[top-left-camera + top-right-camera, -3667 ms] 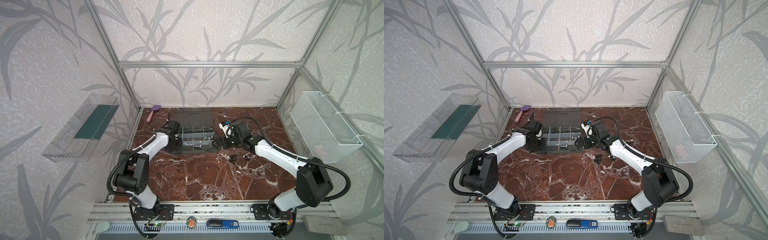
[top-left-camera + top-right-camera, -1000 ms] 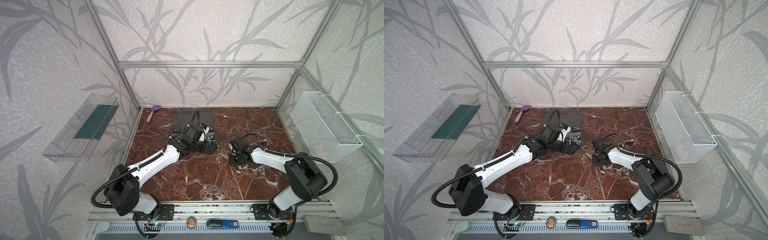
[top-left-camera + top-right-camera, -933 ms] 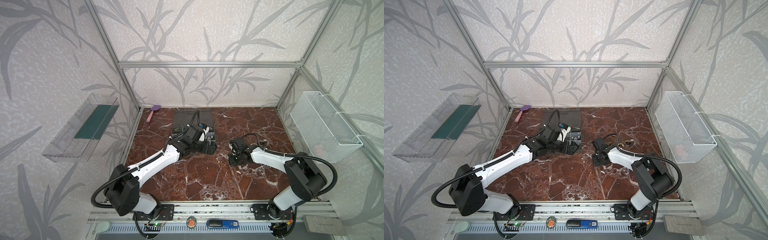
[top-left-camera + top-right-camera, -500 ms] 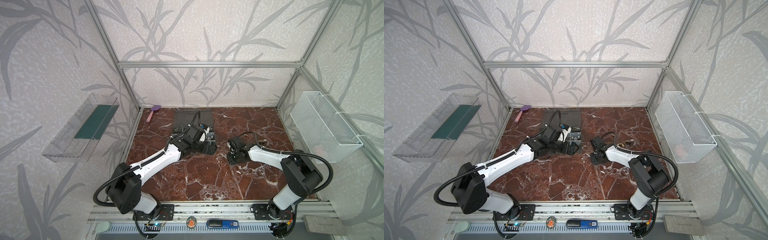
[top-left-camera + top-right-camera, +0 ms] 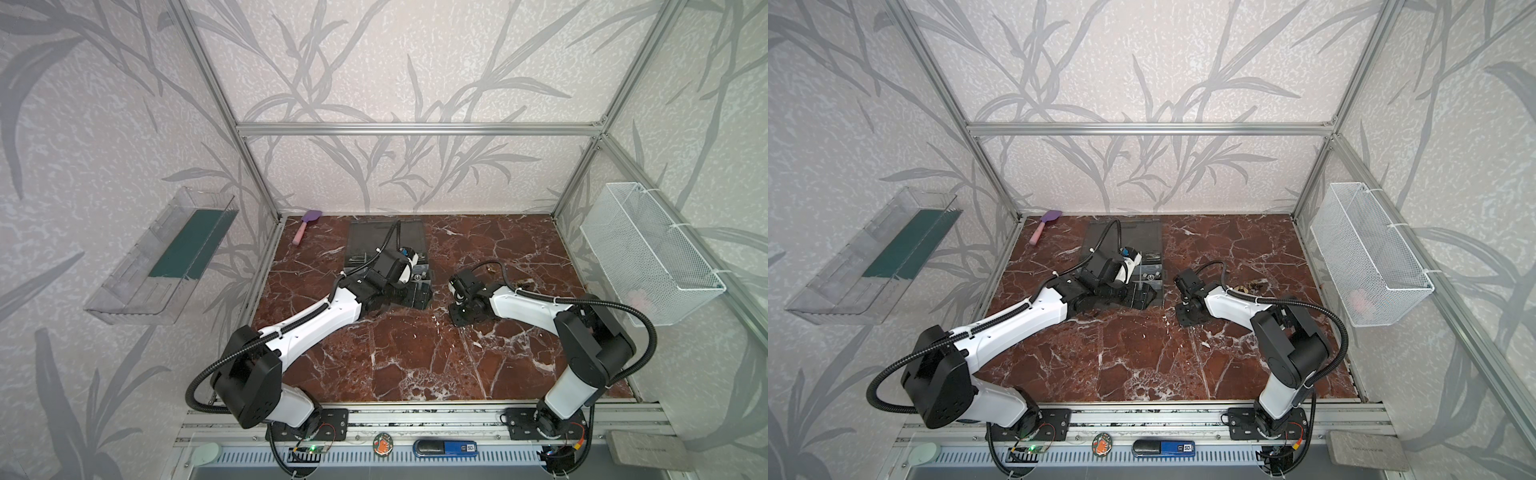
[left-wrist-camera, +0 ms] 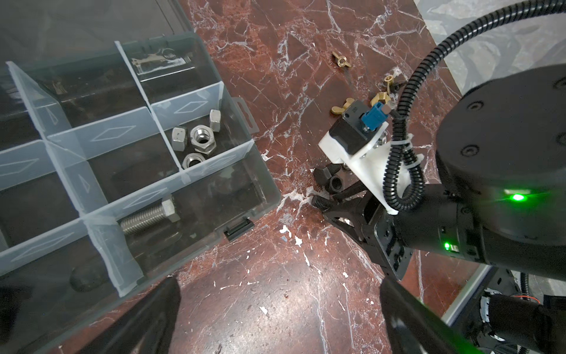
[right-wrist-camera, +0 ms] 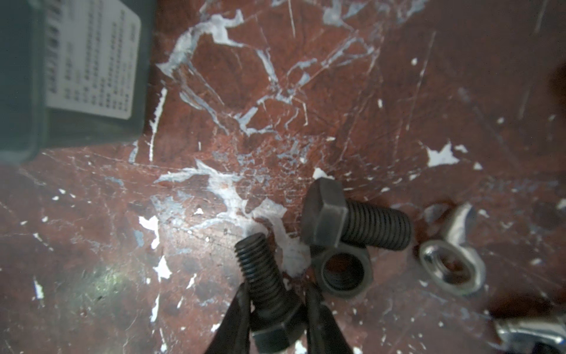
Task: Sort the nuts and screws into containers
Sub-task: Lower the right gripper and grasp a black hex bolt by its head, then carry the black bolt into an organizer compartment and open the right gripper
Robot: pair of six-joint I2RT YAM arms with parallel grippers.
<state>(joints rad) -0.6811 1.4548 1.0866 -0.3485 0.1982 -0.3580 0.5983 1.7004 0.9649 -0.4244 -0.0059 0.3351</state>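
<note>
Right wrist view: my right fingers pinch a black screw near its head, shank jutting out past them. My left fingers gape empty.

A red-brown marble tabletop with white veins forms the floor. A small spatula, purple head and pink handle, lies near its far left corner. A clear plastic tray with a green base hangs on the left wall, a white wire-mesh basket on the right.

white label on grey case | print blurred | nothing readable
</note>
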